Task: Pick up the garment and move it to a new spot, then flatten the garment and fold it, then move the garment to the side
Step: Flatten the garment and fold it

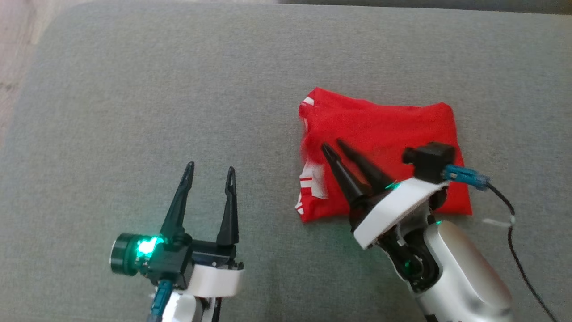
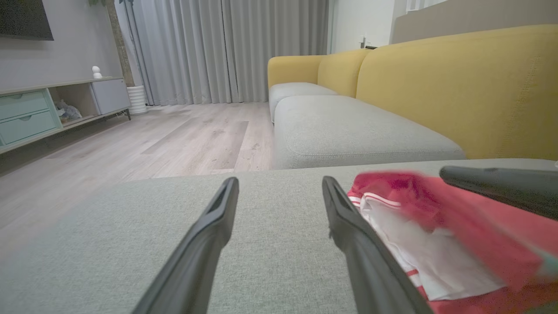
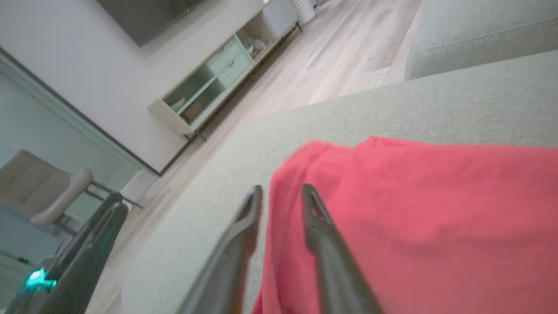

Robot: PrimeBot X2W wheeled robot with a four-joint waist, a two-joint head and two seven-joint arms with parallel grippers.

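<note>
The red garment (image 1: 384, 129) lies folded in a rough rectangle on the grey sofa cushion (image 1: 134, 112), with white striped trim showing at its left edge. My right gripper (image 1: 332, 144) hovers over the garment's left part, its fingers a little apart and nothing between them. In the right wrist view the right gripper (image 3: 282, 188) straddles the garment's (image 3: 436, 209) left edge. My left gripper (image 1: 211, 167) stands open over bare cushion to the left of the garment. In the left wrist view the left gripper (image 2: 280, 181) has the garment (image 2: 457, 226) to its right.
The cushion's left edge drops to a wooden floor (image 1: 13, 53). A yellow sofa backrest (image 2: 457, 87) rises beyond the garment. A black cable (image 1: 518, 250) trails from my right wrist. A low cabinet (image 2: 39, 109) stands across the room.
</note>
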